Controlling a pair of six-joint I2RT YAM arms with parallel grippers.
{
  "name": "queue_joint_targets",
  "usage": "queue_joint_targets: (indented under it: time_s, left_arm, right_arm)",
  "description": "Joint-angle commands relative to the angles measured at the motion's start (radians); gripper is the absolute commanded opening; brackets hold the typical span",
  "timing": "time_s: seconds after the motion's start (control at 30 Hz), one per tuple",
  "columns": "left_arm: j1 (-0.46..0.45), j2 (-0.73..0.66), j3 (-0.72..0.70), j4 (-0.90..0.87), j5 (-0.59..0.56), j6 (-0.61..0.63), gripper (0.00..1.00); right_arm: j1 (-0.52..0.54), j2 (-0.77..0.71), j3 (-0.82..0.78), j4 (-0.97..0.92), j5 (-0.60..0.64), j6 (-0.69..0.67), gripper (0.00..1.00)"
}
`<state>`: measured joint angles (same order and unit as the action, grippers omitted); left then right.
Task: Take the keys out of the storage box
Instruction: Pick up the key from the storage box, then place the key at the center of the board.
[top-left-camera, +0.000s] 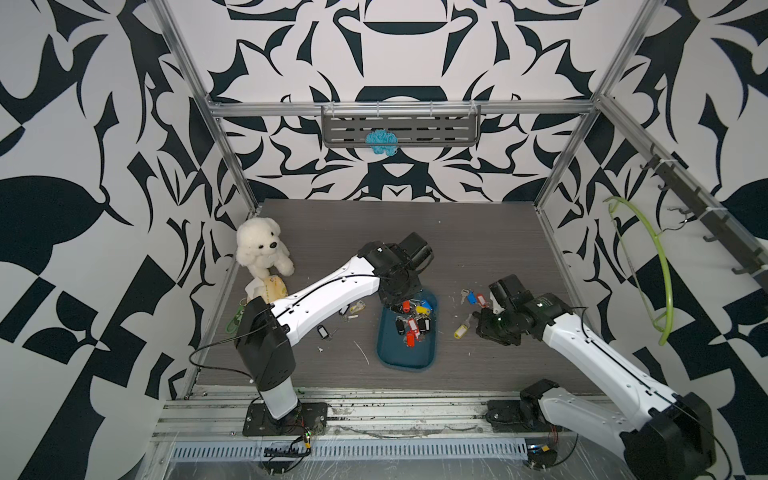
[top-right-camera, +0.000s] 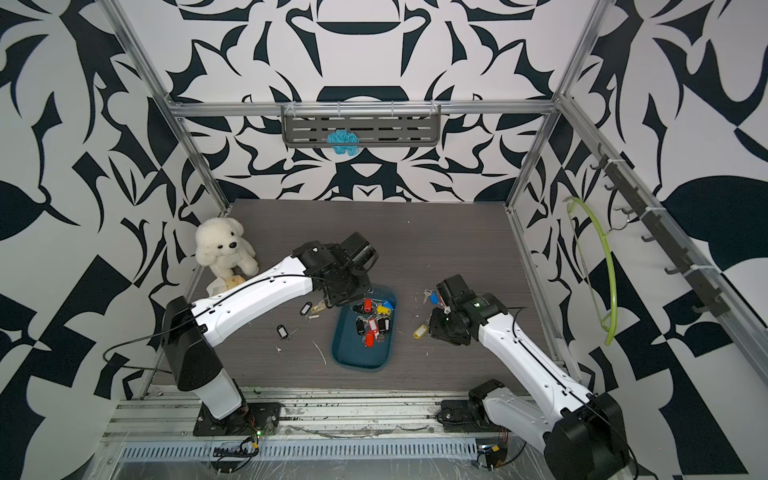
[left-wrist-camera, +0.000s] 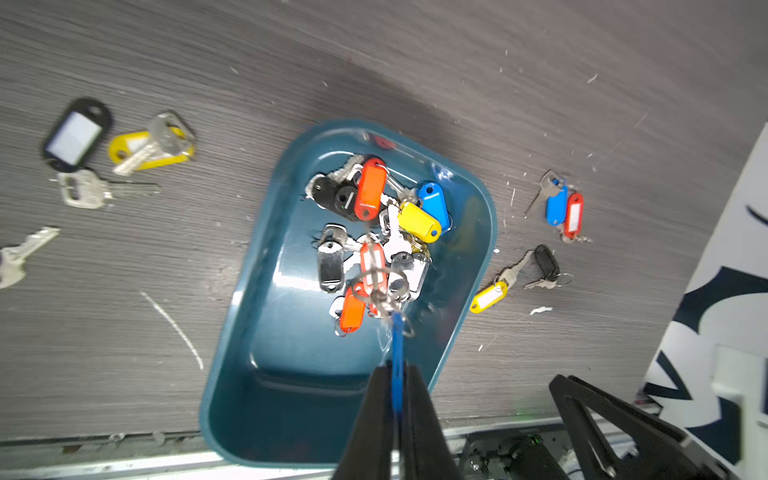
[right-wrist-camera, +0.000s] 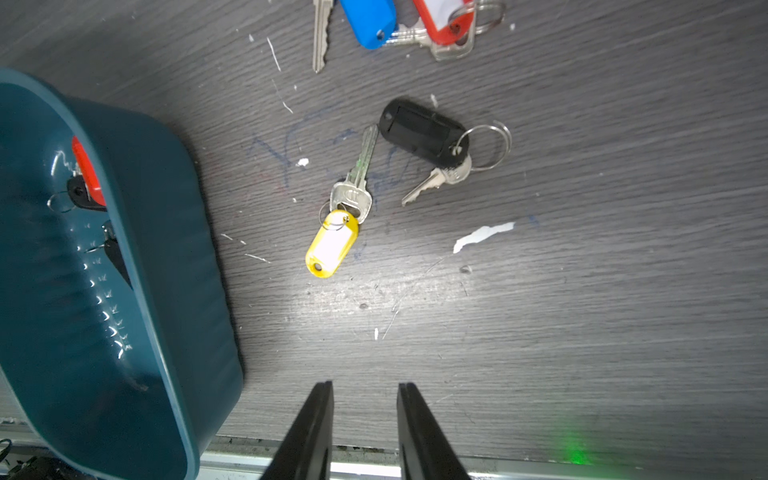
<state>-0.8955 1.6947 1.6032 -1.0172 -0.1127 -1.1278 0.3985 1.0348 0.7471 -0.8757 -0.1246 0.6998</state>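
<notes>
1 blue tag (left-wrist-camera: 397, 349): only the left wrist view shows it pinched in the left gripper (left-wrist-camera: 397, 372), its key dangling over the storage box (left-wrist-camera: 257, 266).
Right gripper (right-wrist-camera: 365, 392): spread and empty above the tabletop (right-wrist-camera: 540, 332) in its wrist view.
Storage box: holds a heap of keys (left-wrist-camera: 368, 189); more lie on the tabletop either side.

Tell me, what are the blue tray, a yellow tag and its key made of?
Tray: probably moulded plastic, glossy; its teal walls throw bright glints. Yellow tag: smooth plastic, seemingly with a white paper insert. Key: metal, silvery and shiny, with cut teeth.
</notes>
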Motion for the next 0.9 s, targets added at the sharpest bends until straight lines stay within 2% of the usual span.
queue_joint_targets:
  time_s: [0.0, 0.1, 0.27, 0.43, 0.6, 0.87]
  left_arm:
    - [0.056, -0.065, -0.014, -0.084, -0.004, 0.025, 0.00]
    - [0.138, -0.122, -0.070, -0.098, 0.005, 0.058, 0.00]
    - [0.344, -0.209, -0.255, -0.031, 0.092, 0.132, 0.00]
    - [0.511, -0.205, -0.347, 0.015, 0.138, 0.240, 0.00]
    - [0.583, -0.107, -0.340, 0.050, 0.179, 0.319, 0.00]
    - [0.620, 0.026, -0.302, 0.090, 0.206, 0.371, 0.00]
  right_arm:
    - [-0.004, -0.022, 0.035, -0.027, -0.004, 0.010, 0.32]
    - [-0.004, -0.025, 0.035, -0.029, -0.004, 0.011, 0.32]
    - [-0.004, -0.027, 0.043, -0.038, -0.003, 0.013, 0.32]
    - [-0.004, -0.026, 0.061, -0.051, 0.006, 0.013, 0.32]
    - [-0.004, -0.017, 0.073, -0.058, 0.008, 0.020, 0.32]
    - [0.010, -0.024, 0.112, -0.061, -0.030, 0.041, 0.37]
